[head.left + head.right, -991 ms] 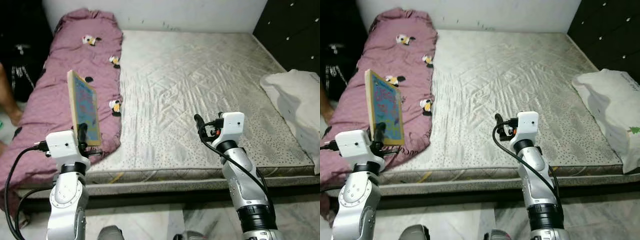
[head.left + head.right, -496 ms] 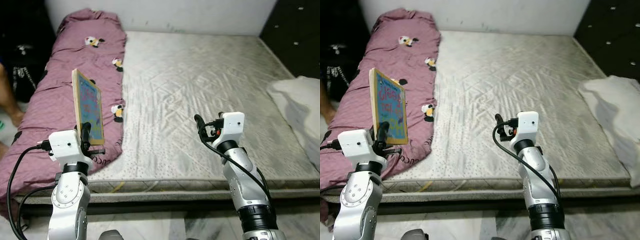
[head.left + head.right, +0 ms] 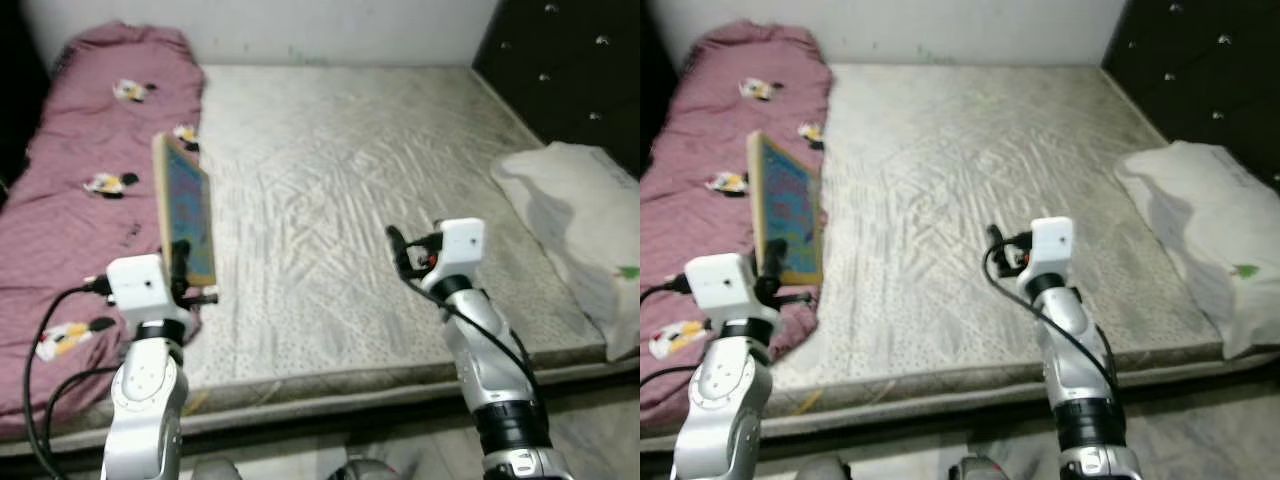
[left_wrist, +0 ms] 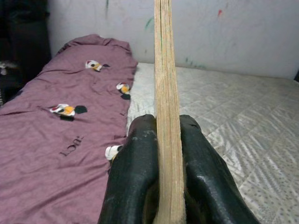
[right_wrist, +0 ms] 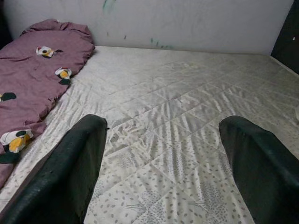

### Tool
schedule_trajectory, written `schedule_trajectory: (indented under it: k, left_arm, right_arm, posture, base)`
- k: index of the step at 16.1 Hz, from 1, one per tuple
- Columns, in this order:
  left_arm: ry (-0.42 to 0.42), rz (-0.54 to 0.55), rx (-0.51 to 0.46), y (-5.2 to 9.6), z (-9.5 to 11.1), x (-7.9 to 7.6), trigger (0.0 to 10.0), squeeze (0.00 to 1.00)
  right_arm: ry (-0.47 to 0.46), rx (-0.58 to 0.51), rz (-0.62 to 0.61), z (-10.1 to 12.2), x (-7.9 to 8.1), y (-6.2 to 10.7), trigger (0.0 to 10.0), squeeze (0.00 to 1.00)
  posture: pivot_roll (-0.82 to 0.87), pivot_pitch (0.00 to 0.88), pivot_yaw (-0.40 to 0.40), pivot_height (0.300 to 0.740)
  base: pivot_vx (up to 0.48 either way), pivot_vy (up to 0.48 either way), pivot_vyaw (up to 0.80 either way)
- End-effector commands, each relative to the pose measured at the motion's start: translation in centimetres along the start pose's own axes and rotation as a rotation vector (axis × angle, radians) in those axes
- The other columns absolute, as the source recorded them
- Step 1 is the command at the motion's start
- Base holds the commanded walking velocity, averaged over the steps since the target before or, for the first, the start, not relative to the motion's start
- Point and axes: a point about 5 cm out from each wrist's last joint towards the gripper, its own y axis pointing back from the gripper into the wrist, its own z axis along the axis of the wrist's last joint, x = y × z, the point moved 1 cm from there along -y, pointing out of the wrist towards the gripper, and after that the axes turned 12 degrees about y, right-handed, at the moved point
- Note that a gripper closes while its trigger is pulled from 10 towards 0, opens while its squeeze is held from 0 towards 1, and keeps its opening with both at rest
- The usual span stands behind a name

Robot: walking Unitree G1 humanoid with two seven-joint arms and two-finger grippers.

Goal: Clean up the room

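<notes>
At frame left, our left gripper [image 3: 180, 262] is clamping an upright, thin wooden-edged picture board [image 3: 186, 208]; our right gripper [image 5: 174, 163] is hovering wide open over the quilted grey mattress [image 3: 350, 170].

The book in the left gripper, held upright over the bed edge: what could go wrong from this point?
1. The left gripper pinches the book only at its bottom edge, so the tall upright board could tip or slip as the robot moves.
2. If it drops, it may land on the purple blanket or slide off the mattress edge to the floor.
3. The head views are blurred, suggesting motion, which makes a swing likelier.
</notes>
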Motion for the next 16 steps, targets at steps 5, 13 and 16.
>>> schedule_trajectory:
  k: [5,13,16]
  left_arm:
    - [-0.004,-0.007,-0.041,-0.18,0.78,-0.23,10.0,0.00]
    - [0.002,-0.010,-0.040,-0.17,0.75,-0.35,10.0,0.00]
    - [0.005,-0.014,-0.043,-0.23,0.85,-0.46,10.0,0.00]
  right_arm:
    - [0.008,-0.005,0.002,0.08,-0.16,-0.06,10.0,0.00]
    - [0.018,0.003,0.003,-0.11,-0.18,-0.05,10.0,0.00]
    - [0.020,0.006,0.000,-0.18,-0.24,-0.02,10.0,0.00]
  posture:
    - [0.00,0.050,-0.048,0.740]
    - [0.00,0.054,-0.049,0.740]
    - [0.00,0.054,-0.050,0.740]
  base:
    - [0.000,-0.052,0.00]
    - [0.000,-0.307,0.00]
    - [0.000,-0.312,0.00]
